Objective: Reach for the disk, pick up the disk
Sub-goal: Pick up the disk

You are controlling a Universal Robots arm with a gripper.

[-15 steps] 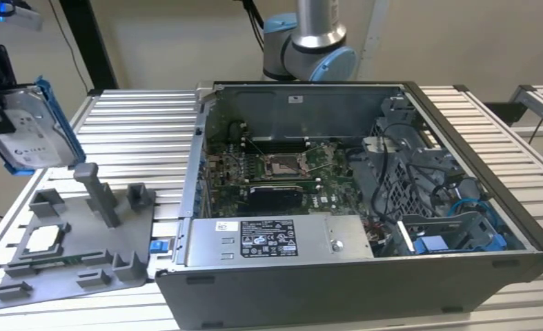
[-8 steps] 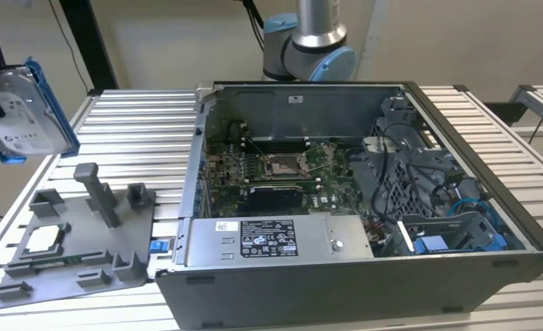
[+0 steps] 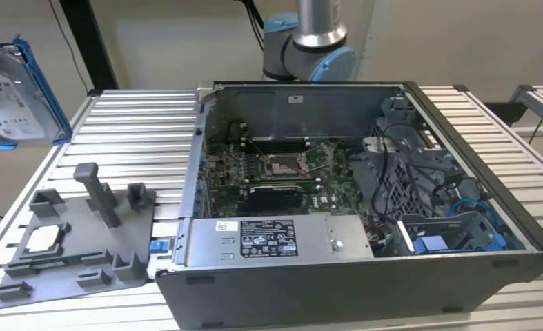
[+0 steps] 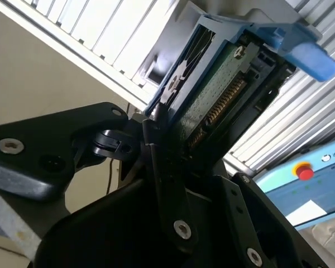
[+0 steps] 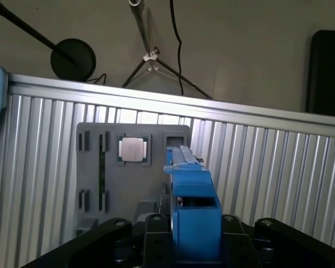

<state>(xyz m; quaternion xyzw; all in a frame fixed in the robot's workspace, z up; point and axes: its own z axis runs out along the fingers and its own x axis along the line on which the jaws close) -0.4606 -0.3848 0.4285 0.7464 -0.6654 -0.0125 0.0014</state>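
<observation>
Tabletop (image 3: 133,124): ribbed alu slats, carries the lot. On it sits the open PC case (image 3: 492,276), dark grey sheet metal. Inside are a green mainboard (image 3: 322,186) w/ bare socket (image 3: 282,164), a grey PSU box (image 3: 271,238) w/ sticker at front, and a cable tangle (image 3: 419,165) + blue cage (image 3: 455,234) on the exterior view's right. Just beside the case, exterior view's left, is a grey plastic tray (image 3: 69,265) w/ pegs + slots. A small square chip (image 5: 133,149) sits in one pocket. Disk (image 3: 12,93) is airborne at the exterior view's far left, clear of the tabletop: flat silver slab, white label, blue bracket. Gripper (image 5: 195,229): black jaws clenched on the disk in both wrist views.
</observation>
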